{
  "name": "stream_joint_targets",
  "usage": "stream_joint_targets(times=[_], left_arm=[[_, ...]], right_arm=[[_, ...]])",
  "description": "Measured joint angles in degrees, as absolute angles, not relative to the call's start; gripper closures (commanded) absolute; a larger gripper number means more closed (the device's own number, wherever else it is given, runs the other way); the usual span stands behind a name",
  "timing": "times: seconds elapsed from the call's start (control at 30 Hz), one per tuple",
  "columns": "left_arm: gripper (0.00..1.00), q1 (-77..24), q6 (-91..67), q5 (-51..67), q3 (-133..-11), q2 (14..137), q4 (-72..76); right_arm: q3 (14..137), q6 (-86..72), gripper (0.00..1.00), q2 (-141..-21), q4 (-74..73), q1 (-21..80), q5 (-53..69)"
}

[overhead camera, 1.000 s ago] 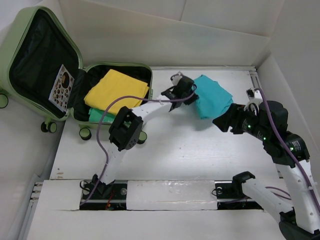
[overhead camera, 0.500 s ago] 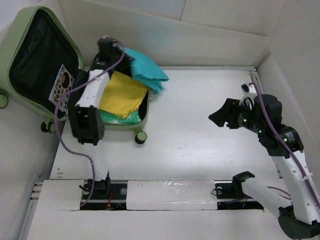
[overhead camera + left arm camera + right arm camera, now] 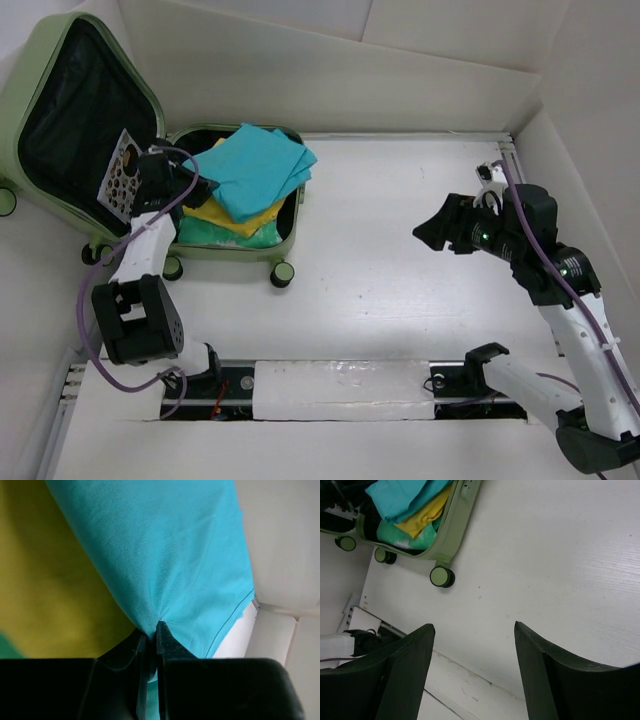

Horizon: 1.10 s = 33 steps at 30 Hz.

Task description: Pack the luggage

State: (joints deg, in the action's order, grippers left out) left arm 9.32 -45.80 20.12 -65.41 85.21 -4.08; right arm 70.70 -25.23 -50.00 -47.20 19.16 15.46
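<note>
Right, the luggage (image 3: 232, 250) sits toward ten o'clock in my overhead view, at the far left of the table (image 3: 400, 320); its lid stands open, tilted back toward ten o'clock, black lining showing, with a spotted card (image 3: 122, 180) against that lining near the hinge; the lower shell lies flat, wheels toward six o'clock. That shell holds three folded pieces in a stack: a green garment (image 3: 215, 237) at the bottom, a yellow cloth (image 3: 240, 220) over it, and a teal cloth (image 3: 255, 170) on top, spread loosely, one corner hanging over the rim on the three o'clock side. My left gripper (image 3: 198, 186) is over the shell's nine o'clock edge; from its wrist camera I see both fingers pinched tight together on a fold of the teal cloth, yellow beneath. My right gripper (image 3: 430, 235) hangs over bare table at three o'clock, well apart from the case, jaws spread wide with nothing between them; its camera looks back at the nearest wheel (image 3: 441, 576).
</note>
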Motion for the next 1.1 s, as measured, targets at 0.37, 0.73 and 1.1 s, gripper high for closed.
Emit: stream_joint_targets(times=[0.37, 0.73, 1.1], left_arm=[[1.00, 13.0, -44.0, 10.1, -56.9, 81.6, -6.2], [1.00, 26.0, -43.5, 11.3, -58.8, 82.5, -6.3], [0.71, 24.2, -41.3, 13.6, -60.6, 88.9, -3.2]], right_arm=[[69.5, -25.2, 0.29, -49.8, -46.7, 19.3, 16.4], [68.7, -25.2, 0.29, -48.8, -46.6, 20.8, 17.0], [68.5, -25.3, 0.29, -48.8, -46.1, 21.1, 17.0]])
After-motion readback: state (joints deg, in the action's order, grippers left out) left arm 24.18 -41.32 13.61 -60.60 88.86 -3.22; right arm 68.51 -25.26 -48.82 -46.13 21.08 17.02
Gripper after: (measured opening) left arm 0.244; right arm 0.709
